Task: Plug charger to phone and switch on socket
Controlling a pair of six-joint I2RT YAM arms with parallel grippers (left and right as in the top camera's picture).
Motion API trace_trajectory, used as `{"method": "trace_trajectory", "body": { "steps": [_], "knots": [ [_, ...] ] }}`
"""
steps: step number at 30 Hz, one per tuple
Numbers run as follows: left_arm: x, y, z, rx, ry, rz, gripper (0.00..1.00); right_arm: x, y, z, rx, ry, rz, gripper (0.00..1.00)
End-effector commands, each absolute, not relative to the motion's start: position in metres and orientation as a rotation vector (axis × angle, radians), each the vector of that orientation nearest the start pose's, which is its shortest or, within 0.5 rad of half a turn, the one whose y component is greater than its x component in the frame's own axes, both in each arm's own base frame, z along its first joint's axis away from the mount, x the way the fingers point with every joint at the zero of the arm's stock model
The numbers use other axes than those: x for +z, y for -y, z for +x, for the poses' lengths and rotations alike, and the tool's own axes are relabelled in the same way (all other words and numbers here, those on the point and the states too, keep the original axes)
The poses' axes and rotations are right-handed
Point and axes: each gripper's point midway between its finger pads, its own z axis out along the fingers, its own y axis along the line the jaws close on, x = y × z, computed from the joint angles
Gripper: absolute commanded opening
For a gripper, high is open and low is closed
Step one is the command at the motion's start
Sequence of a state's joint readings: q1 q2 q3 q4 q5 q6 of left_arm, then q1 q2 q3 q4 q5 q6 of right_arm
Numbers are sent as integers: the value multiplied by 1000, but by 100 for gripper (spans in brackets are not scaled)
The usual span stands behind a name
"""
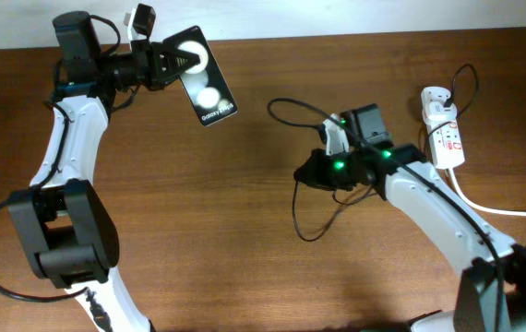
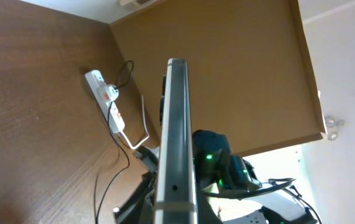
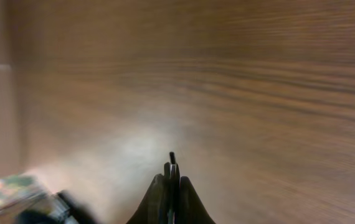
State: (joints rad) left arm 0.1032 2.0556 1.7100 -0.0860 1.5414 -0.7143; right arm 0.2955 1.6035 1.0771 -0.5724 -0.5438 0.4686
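My left gripper (image 1: 178,63) is shut on the black phone (image 1: 207,85) and holds it lifted above the table at the back left, screen up with white text at its near end. In the left wrist view the phone (image 2: 176,143) shows edge-on, running away from the jaws. My right gripper (image 1: 311,172) is shut on the charger's connector tip (image 3: 172,163), which sticks out between the fingers. The thin black charger cable (image 1: 300,219) loops over the table centre. The white socket strip (image 1: 442,136) lies at the far right; it also shows in the left wrist view (image 2: 106,99).
The socket's thick white cord (image 1: 508,210) runs off the right edge. The brown wooden table (image 1: 245,277) carries nothing else. The right wrist view is blurred, with a dark blurred shape at its lower left.
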Motion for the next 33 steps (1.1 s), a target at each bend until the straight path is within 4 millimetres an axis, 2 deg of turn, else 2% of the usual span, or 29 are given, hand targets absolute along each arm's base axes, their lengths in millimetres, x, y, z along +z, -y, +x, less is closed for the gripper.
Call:
{"method": "trace_trajectory", "body": {
  "steps": [1, 3, 5, 6, 8, 11, 15, 18, 21, 25, 26, 28, 29, 31, 33],
  "knots": [
    [293, 127, 475, -1915, -1956, 349, 0, 84, -181, 362, 680, -2860, 55, 4],
    [293, 127, 475, -1916, -1956, 349, 0, 52, -180, 388, 478, -2956, 48, 4],
    [292, 128, 475, -1920, -1959, 347, 0, 22, -183, 394, 408, -3019, 47, 4],
    [292, 128, 475, -1922, -1960, 344, 0, 8, -181, 391, 393, -3054, 54, 10],
    [292, 128, 475, -1921, -1961, 344, 0, -3, -180, 387, 381, -3083, 59, 25],
    [292, 128, 475, -1922, -1960, 344, 0, -5, -180, 386, 380, -3092, 79, 39],
    [292, 128, 475, -1922, -1960, 345, 0, -5, -177, 371, 377, -3158, 187, 43],
    [292, 128, 475, -1922, -1960, 345, 0, -2, -188, 365, 481, -3182, 199, 44],
    [292, 128, 475, -1922, -1960, 345, 0, 2, -192, 379, 505, -3127, 182, 49],
    [292, 128, 475, -1921, -1960, 345, 0, 27, -195, 385, 505, -3134, 184, 50],
    [292, 128, 475, -1922, -1960, 345, 0, 29, -195, 380, 518, -3155, 190, 51],
    [292, 128, 475, -1922, -1960, 345, 0, 29, -198, 359, 531, -3239, 199, 52],
    [292, 128, 475, -1922, -1960, 345, 0, 25, -202, 349, 516, -3268, 180, 52],
    [292, 128, 475, -1922, -1961, 345, 0, 16, -213, 341, 491, -3275, 262, 51],
    [292, 128, 475, -1922, -1961, 344, 0, 6, -214, 338, 416, -3264, 347, 43]
  ]
}}
